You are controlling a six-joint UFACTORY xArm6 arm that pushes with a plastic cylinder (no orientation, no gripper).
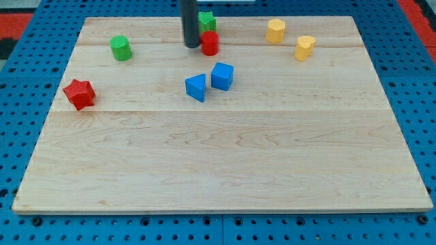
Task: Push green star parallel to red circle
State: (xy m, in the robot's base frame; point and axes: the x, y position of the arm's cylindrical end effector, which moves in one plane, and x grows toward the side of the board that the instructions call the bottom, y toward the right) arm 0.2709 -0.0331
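Note:
The green star (206, 20) lies near the view's top edge of the wooden board, just above and touching the red circle (209, 43), a short red cylinder. My tip (192, 45) stands right beside the red circle on its left, below and left of the green star, and partly hides the star's left side.
A green cylinder (121, 48) and a red star (79, 93) lie at the view's left. Two blue blocks (196, 87) (222, 75) sit below the red circle. Two yellow blocks (275, 30) (304, 47) lie at the top right. The board's top edge (136, 18) is close behind the star.

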